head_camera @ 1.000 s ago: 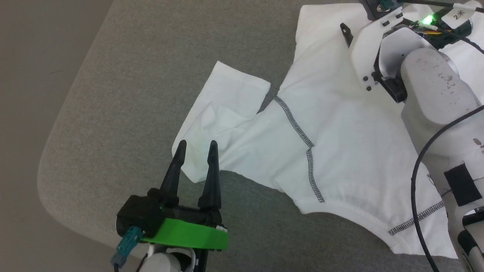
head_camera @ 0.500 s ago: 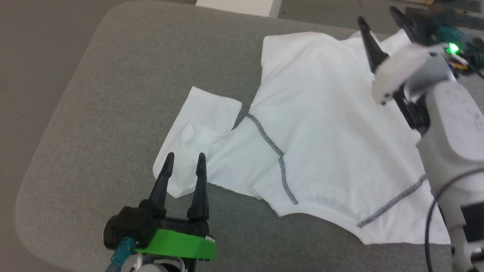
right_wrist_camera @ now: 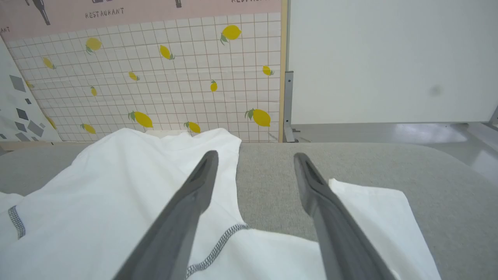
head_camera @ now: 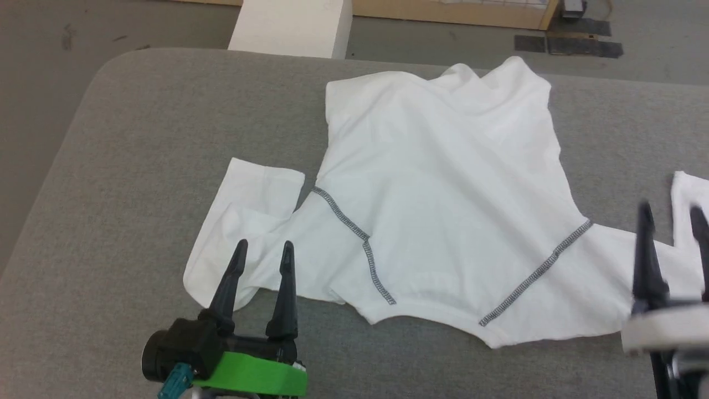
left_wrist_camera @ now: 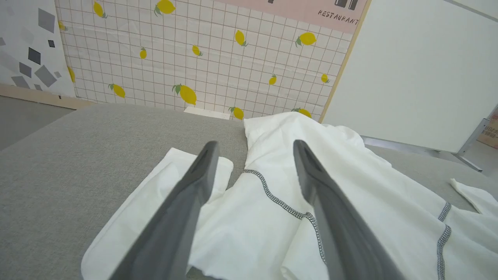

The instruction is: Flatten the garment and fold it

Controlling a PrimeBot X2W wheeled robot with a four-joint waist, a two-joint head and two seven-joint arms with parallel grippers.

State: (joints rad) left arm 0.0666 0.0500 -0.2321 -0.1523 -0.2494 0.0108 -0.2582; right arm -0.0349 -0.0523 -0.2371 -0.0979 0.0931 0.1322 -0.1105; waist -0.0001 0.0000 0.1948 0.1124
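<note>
Garment [head_camera: 443, 210] lies spread on grey desk [head_camera: 111, 166], mostly flat, neck edge twd robot, far end a bit rumpled. Two grey zigzag seams [head_camera: 354, 233] cross the shoulders. Left sleeve [head_camera: 243, 216] sticks out sideways, creased & partly doubled over; right sleeve [head_camera: 687, 191] runs to head view's right edge. Left pincer [head_camera: 265, 244] at lower left, jaws wide, nothing btwn them, fingertips over near edge of left sleeve; touching cloth or not, can't tell. Left wrist view has sleeve under one finger & shoulder seam btwn the two. Right pincer [head_camera: 671, 209] at lower right, blurred, jaws also wide & empty, tips over the right sleeve. In right wrist view bare desk shows btwn its fingers, shirt body to one side, sleeve to the other. White box [head_camera: 291, 25] stands just beyond desk's far edge. Lemon-print wall [left_wrist_camera: 186, 58] behind.
</note>
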